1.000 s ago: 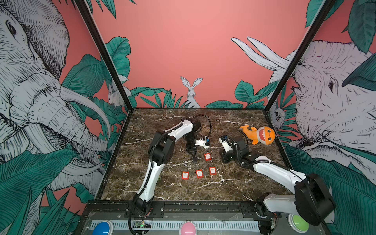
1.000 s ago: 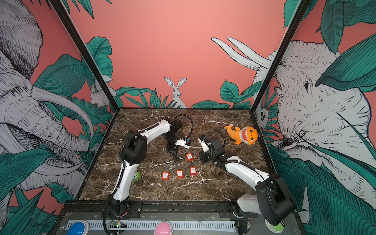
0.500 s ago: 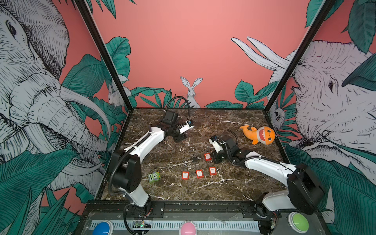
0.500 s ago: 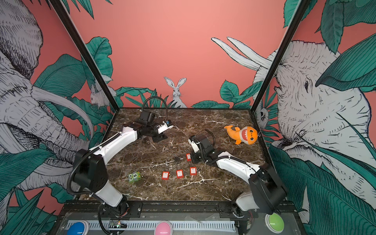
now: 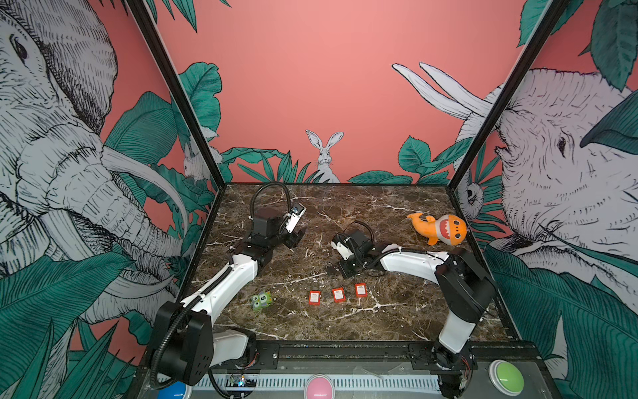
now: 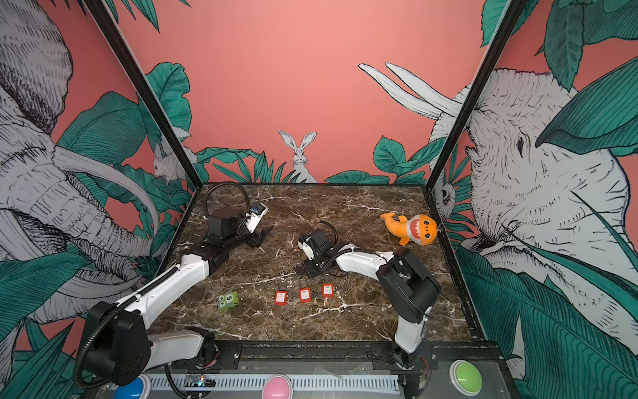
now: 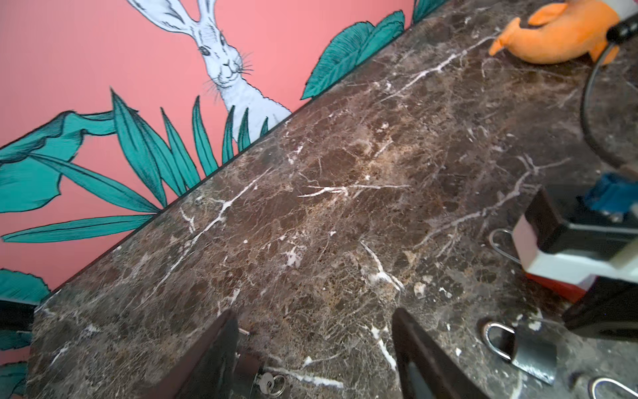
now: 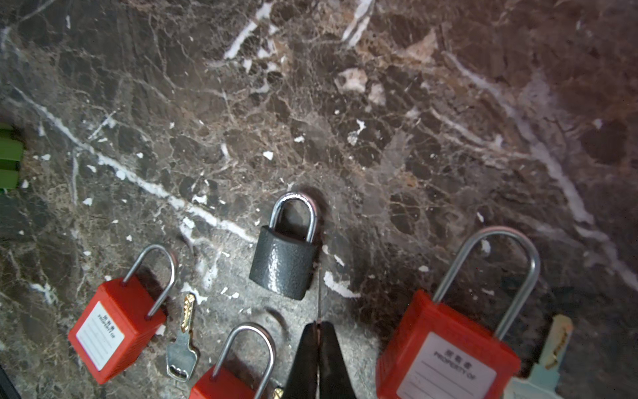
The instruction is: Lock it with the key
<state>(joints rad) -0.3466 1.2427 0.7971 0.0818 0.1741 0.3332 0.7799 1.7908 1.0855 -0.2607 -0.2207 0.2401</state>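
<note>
Key first: at the far left of the counter, a small silver one on a ring lies just beside a finger of the left pincer. It seems seated in something dark and mostly hidden. That pincer is spread, with bare stone between its fingers.

Mid-counter, 3 red padlocks sit in a row, with loose keys among them. Just far of the row the grey padlock lies flat, both shackle legs appearing to enter its body.

The right pincer is pressed together, tips aimed at that padlock's base. A thin sliver juts from them, perhaps a key blade edge-on; I cannot tell.

I judge the step to be shifting both arms leftward. Next the right pincer moves away to the far side of the grey padlock, while the left pincer draws off to the far left.
</note>
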